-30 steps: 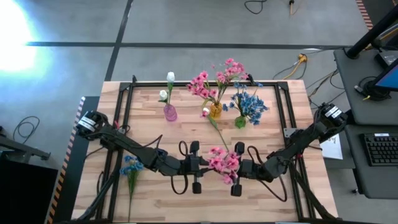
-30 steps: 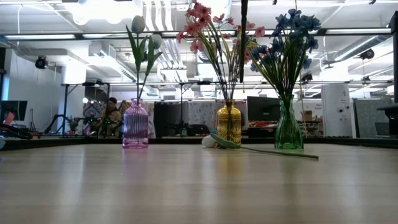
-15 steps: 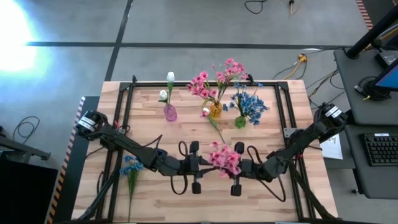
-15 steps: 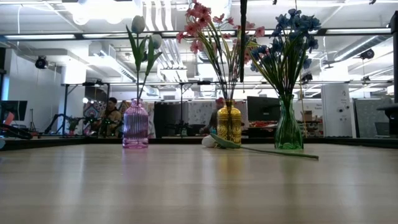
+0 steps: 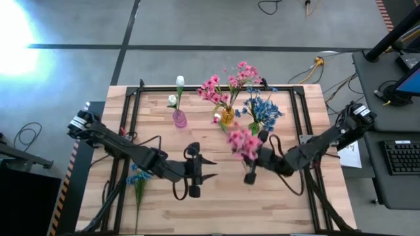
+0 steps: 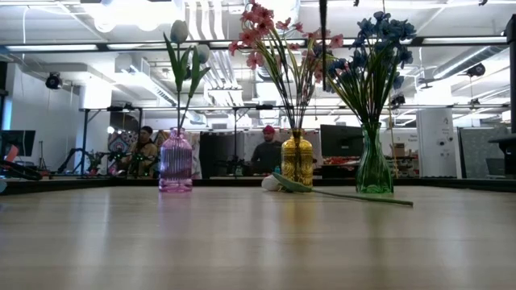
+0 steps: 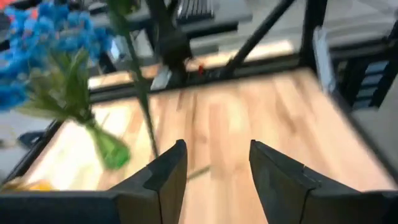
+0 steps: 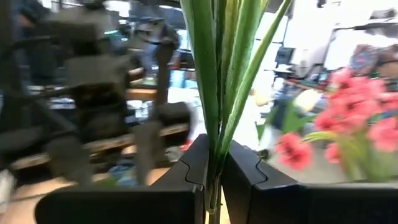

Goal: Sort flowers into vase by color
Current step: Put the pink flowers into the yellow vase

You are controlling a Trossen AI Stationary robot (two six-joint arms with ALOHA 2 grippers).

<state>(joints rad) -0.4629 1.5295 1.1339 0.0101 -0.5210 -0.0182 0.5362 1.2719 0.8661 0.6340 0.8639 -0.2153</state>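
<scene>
Wooden slats form the table (image 5: 308, 111), which is edged by a black frame and stands on a grey floor.

1. Held flower: a pink flower stem (image 5: 244, 141) sits near table centre, lifted clear of the surface. In the right wrist view its green stalks (image 8: 219, 81) pass straight between the two dark fingers (image 8: 186, 171).
2. Right gripper (image 5: 256, 157): clenched on the pink flower stem, positioned at about 5 o'clock from the blossoms.
3. Left gripper (image 5: 209, 168): at about 8 o'clock from the held flower, well apart from it. The left wrist view shows its fingers (image 7: 168, 177) parted with nothing between them.
4. Vases, at about 12 o'clock from the held flower, in a row across the far side:
 - purple vase (image 5: 179, 118) with white buds (image 5: 180, 80);
 - yellow vase (image 5: 228, 116) with pink blossoms (image 5: 231, 82);
 - green vase (image 5: 253, 128) with blue blossoms (image 5: 264, 108).
5. Loose items: a white bud (image 6: 271, 183) lies on the table beside the yellow vase; a blue flower (image 5: 138, 177) lies near the left edge, at about 9 o'clock.
6. Background: the low view shows two people (image 6: 265, 153) beyond the table.
</scene>
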